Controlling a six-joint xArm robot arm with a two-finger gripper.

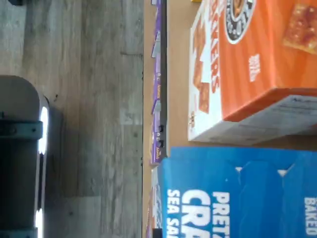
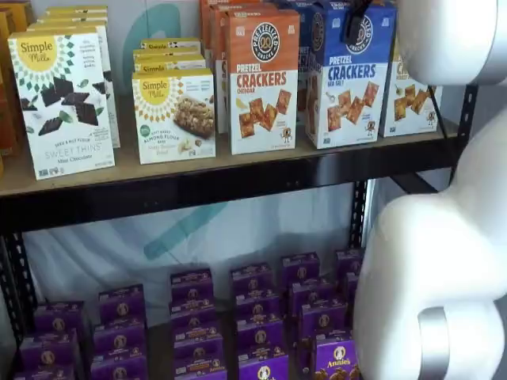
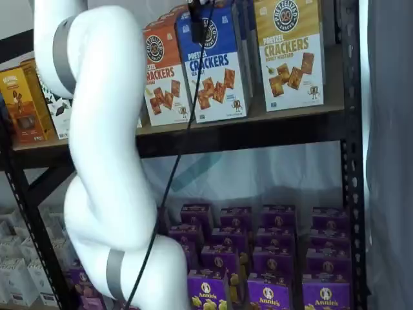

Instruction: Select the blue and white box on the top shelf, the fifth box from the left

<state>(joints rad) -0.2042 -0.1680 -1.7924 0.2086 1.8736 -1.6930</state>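
Blue over white, the blue and white box (image 2: 349,79) stands upright at the front edge of the top shelf (image 2: 198,178), facing out so its label reads. Black fingers of the gripper (image 2: 356,24) hang over its upper face in both shelf views, closed on the box top, a grip suited to drawing it forward. Just left stands the orange-topped Cheddar cracker box (image 2: 263,79), close enough to rub; to the right the yellow-topped cracker box (image 3: 290,51) stands apart. The white arm (image 3: 103,161) hangs in front of the shelves, and small purple boxes (image 2: 198,317) fill the lower level
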